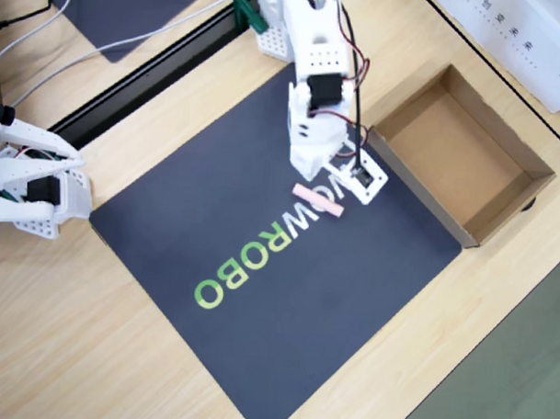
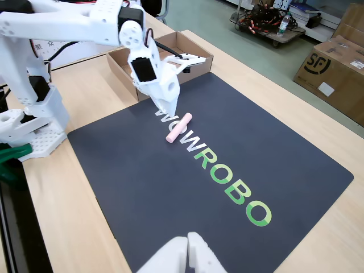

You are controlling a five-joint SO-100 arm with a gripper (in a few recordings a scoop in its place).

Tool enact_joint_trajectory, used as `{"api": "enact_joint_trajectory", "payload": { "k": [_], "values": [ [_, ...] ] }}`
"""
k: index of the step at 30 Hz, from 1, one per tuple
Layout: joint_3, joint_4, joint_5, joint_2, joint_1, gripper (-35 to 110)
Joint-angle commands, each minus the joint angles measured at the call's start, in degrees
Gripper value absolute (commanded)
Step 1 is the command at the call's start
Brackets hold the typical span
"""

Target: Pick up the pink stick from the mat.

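- Fingers [image 2: 168, 108] of the white arm hang just above the far end of the lettering on the mat [image 2: 170, 187], tips pointing down. In the fixed view one pointed finger is plain, but whether the pair is spread or closed I cannot tell; nothing is held between them.
- Pink stick [image 2: 178, 127] lies flat on the mat across the first letters of the white print, just beside the fingertips on their near side and apart from them. The overhead view shows it [image 1: 317, 200] likewise, close under the arm's white head.
- Cardboard box [image 1: 466, 161] stands open on the desk [image 1: 63, 349] at the mat's right edge in the overhead view.
- Judged from this, the reach to the stick is nearly done. Closing on it and lifting it off the mat remain.
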Motion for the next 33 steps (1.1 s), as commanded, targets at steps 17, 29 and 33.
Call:
{"api": "enact_joint_trajectory", "payload": {
  "k": [17, 29, 33],
  "values": [
    [-13.2, -10.6, 0.0, -18.9, -1.1, 26],
    [-13.6, -13.4, 0.0, -23.6, -1.3, 0],
    [-13.6, -13.4, 0.2, -23.9, -1.4, 0]
  ]
}}
